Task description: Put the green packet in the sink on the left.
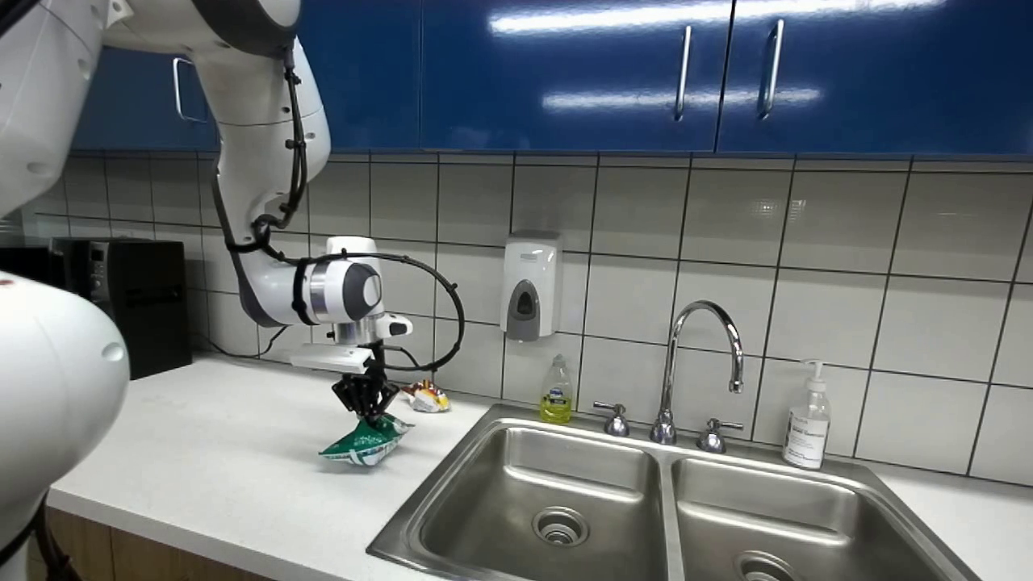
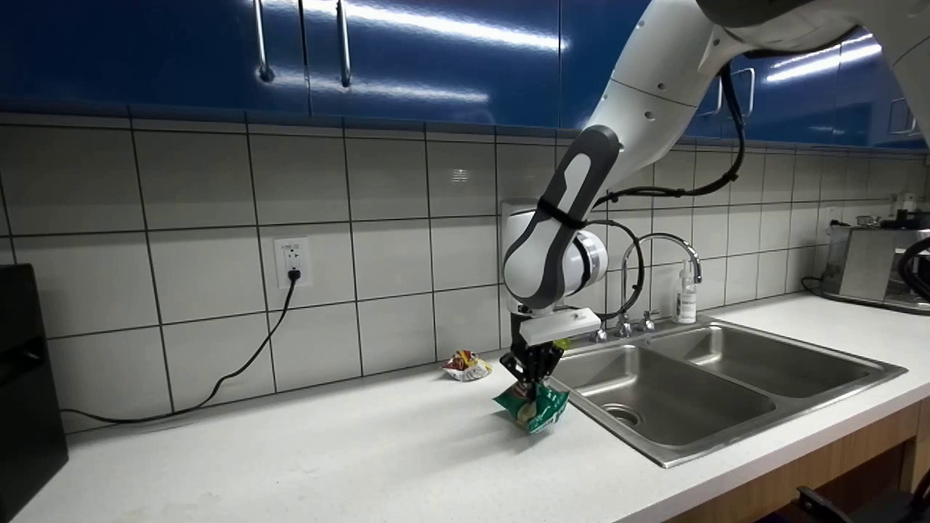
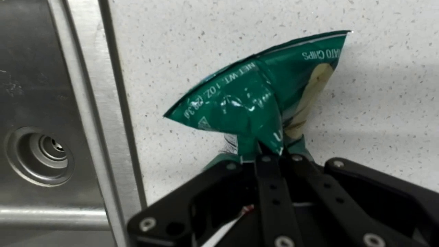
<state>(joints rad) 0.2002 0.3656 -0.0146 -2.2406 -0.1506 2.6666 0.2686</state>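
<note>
The green packet [image 1: 365, 444] is a crumpled chip bag over the white counter beside the sink; it also shows in an exterior view [image 2: 546, 415] and in the wrist view [image 3: 236, 99]. My gripper [image 1: 372, 420] points down and is shut on the middle of the packet, pinching it into folds. The fingertips [image 3: 272, 151] are partly hidden by the packet in the wrist view. I cannot tell whether the packet's underside touches the counter. The metal sink has two basins. Its left basin [image 1: 476, 504] is the one nearer the packet; its edge [image 3: 99, 103] shows in the wrist view.
A red and yellow packet [image 1: 428, 397] lies behind the gripper near the wall. A dish soap bottle [image 1: 557, 395], a tall faucet [image 1: 667, 371] with two handles and a pump bottle [image 1: 807, 428] stand along the sink's back. A black machine [image 1: 145, 298] stands on the counter.
</note>
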